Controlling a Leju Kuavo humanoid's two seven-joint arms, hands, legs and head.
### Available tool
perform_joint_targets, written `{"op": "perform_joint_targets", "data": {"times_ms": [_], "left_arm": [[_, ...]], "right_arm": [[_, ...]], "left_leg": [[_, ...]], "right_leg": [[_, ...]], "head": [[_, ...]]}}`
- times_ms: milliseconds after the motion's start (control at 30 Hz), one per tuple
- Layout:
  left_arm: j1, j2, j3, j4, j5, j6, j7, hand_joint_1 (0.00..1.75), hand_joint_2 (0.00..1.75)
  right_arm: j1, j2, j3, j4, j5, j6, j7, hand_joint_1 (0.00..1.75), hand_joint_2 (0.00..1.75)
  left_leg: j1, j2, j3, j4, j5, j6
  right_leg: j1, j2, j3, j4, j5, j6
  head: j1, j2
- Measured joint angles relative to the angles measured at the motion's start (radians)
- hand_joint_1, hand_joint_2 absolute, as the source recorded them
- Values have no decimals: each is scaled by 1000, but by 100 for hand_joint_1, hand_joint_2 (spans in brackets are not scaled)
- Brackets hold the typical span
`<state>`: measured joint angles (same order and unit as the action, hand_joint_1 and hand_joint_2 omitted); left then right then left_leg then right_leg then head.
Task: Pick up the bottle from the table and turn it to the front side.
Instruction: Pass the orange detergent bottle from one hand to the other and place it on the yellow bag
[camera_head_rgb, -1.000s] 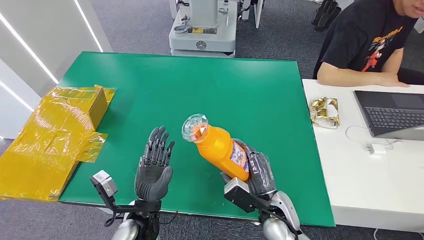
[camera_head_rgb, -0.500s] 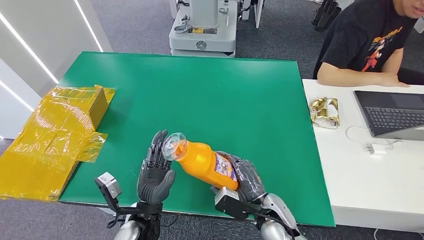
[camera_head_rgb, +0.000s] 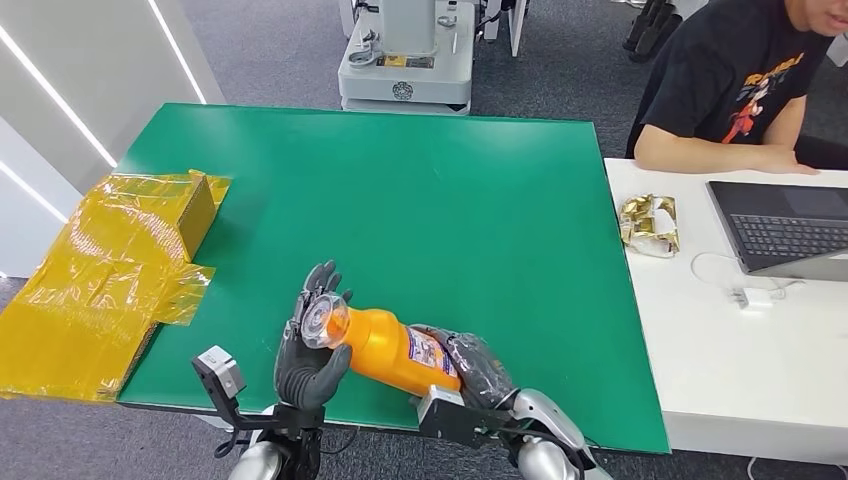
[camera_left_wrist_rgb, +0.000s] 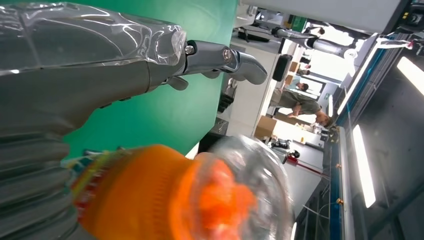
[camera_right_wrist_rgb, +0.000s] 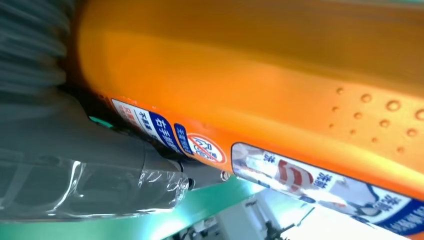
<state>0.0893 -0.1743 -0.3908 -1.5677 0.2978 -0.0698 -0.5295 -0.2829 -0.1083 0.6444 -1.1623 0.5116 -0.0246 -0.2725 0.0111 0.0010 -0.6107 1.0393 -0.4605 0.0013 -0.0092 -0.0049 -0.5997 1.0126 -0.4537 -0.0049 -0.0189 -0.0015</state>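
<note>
An orange bottle (camera_head_rgb: 395, 350) with a clear domed cap (camera_head_rgb: 324, 322) lies nearly level above the near edge of the green table (camera_head_rgb: 450, 190). My right hand (camera_head_rgb: 478, 362) grips its base end, and the label faces up and toward me. The cap points to my left and sits right against the palm of my left hand (camera_head_rgb: 305, 368), whose fingers stand spread and upright. In the left wrist view the blurred cap and orange neck (camera_left_wrist_rgb: 165, 200) lie close under the thumb (camera_left_wrist_rgb: 90, 65). In the right wrist view the bottle's label (camera_right_wrist_rgb: 310, 175) fills the space beside my fingers (camera_right_wrist_rgb: 75, 165).
A cardboard box covered in yellow tape lies over the table's left edge. A white table (camera_head_rgb: 740, 350) to the right holds a laptop (camera_head_rgb: 785, 225), a cable and a foil wrapper (camera_head_rgb: 650, 222); a person (camera_head_rgb: 740, 90) sits at it. A robot base (camera_head_rgb: 405, 60) stands beyond the far edge.
My right hand has tipped the bottle from leaning upright to nearly level and carried it left and nearer. The cap has come against my left palm, which has barely moved.
</note>
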Motion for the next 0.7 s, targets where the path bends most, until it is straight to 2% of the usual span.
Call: {"op": "perform_joint_targets", "data": {"times_ms": [133,600,700], "left_arm": [[-9,0,10,7,1,7,-8,0,175],[-44,2,15,41,7,18,-19,3,175],[-44,1,15,42,5,22,-19,134,175]], "right_arm": [[-29,1,17,34,1,36,-8,175,175],[-95,21,40,117,-1,71,-32,175,175],[-101,24,41,128,-9,77,-43,175,175]], "left_leg": [[0,0,0,0,0,0],[0,0,0,0,0,0],[0,0,0,0,0,0]], "right_leg": [[0,0,0,0,0,0],[0,0,0,0,0,0],[0,0,0,0,0,0]], "head": [[0,0],[0,0],[0,0]]}}
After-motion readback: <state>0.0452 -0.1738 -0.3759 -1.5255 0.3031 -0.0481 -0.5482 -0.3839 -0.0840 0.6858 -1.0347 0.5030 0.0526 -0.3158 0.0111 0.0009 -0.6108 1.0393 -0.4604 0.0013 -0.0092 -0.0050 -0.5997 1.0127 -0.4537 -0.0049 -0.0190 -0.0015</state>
